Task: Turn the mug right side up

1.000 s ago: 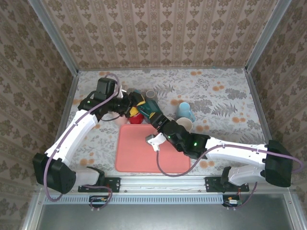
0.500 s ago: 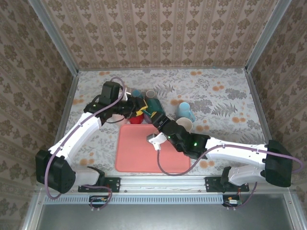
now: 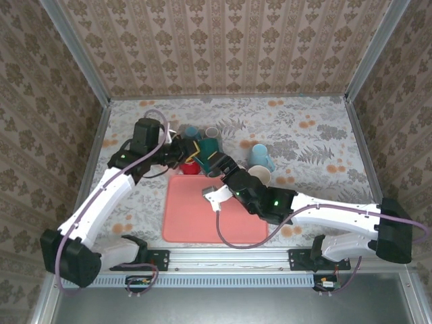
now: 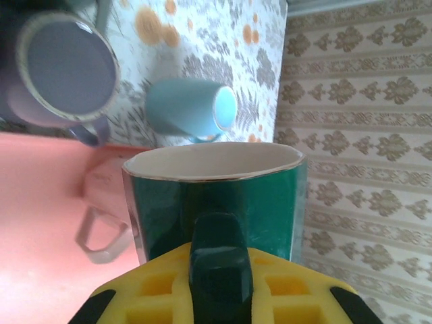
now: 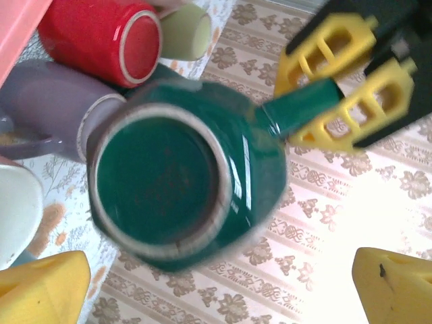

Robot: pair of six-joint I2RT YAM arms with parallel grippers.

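The green mug (image 5: 162,182) is pinched by its handle between the yellow fingers (image 5: 297,57) of the left end effector (image 4: 217,290), which is pressed together on it. In the left wrist view the green mug's open rim is seen just beyond those fingers, turned away from them.

The right end effector (image 5: 219,287) is spread wide. One of its fingers is seen to each side of the green mug, and neither touches it. The green mug's base is turned toward this end effector. The green mug is held clear of the counter (image 3: 304,128).

Beyond the right end effector, close beside the green mug, a red mug (image 5: 101,37) and a purple mug (image 5: 47,108) are seen. Beyond the left end effector, past the green mug, a light blue mug (image 4: 189,108) is seen standing on the counter. A tray (image 3: 202,216) is seen to one side below the left end effector.
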